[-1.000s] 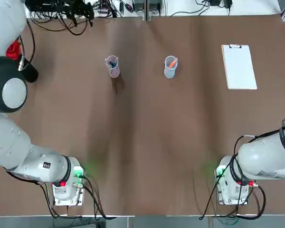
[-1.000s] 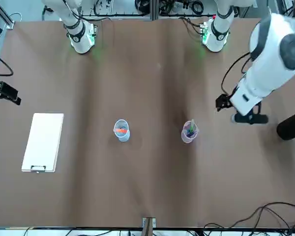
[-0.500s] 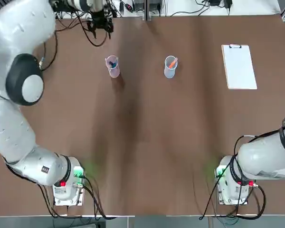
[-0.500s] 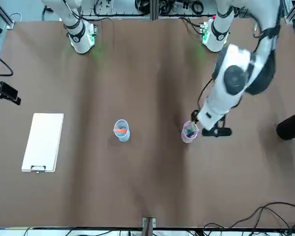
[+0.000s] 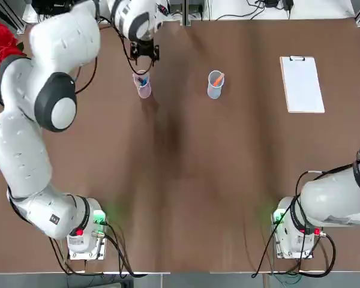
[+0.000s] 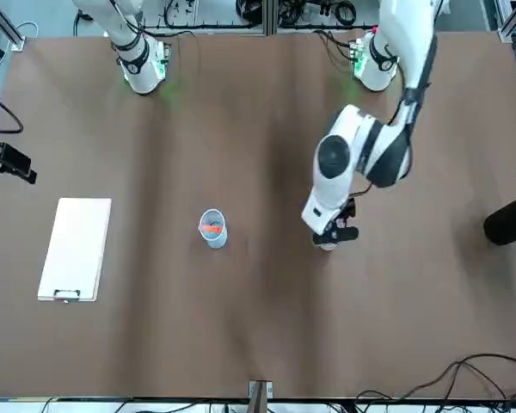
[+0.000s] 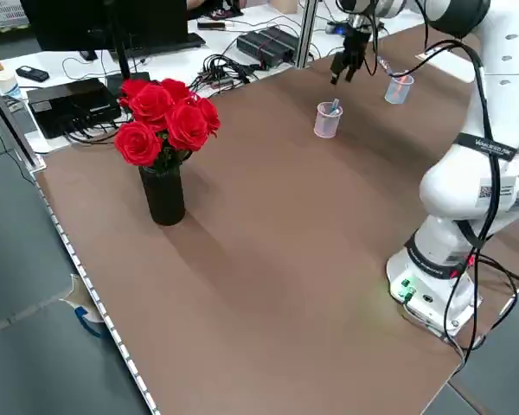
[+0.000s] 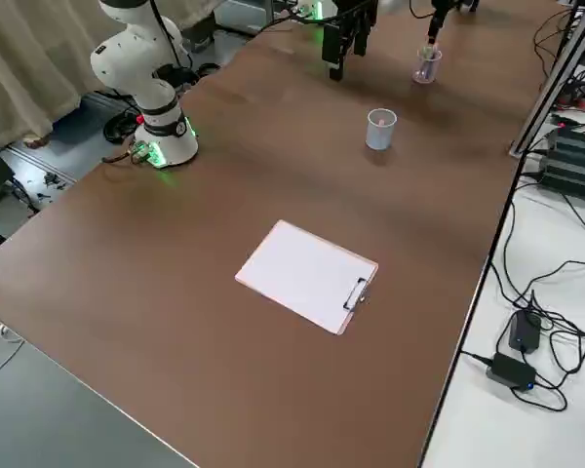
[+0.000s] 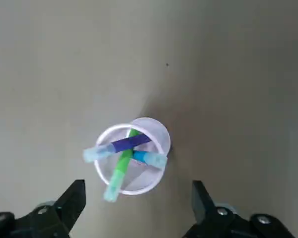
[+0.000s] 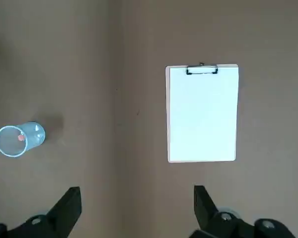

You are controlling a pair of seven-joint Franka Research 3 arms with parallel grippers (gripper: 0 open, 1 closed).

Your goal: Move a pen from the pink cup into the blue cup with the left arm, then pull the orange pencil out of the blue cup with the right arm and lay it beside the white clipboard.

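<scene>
The pink cup (image 5: 144, 87) stands at the far left of the table's middle with a green pen (image 9: 120, 168), a purple pen (image 9: 124, 144) and a blue pen (image 9: 150, 159) in it. My left gripper (image 5: 143, 53) hangs open just above it, and the left wrist view shows the pink cup (image 9: 159, 136) between its fingers (image 9: 74, 198). The blue cup (image 5: 215, 87) to its right holds the orange pencil (image 5: 218, 78). The white clipboard (image 5: 301, 84) lies at the far right. My right gripper (image 10: 136, 203) is open, high over the table.
A black vase of red roses (image 7: 164, 147) stands on the robot's left side of the table. Cables and electronics (image 5: 78, 9) lie beyond the far edge. The two arm bases (image 5: 84, 231) sit at the near edge.
My left arm has swung in from the left side of the table, and its gripper now hangs over the pink cup. The right arm, cups and clipboard have not moved.
</scene>
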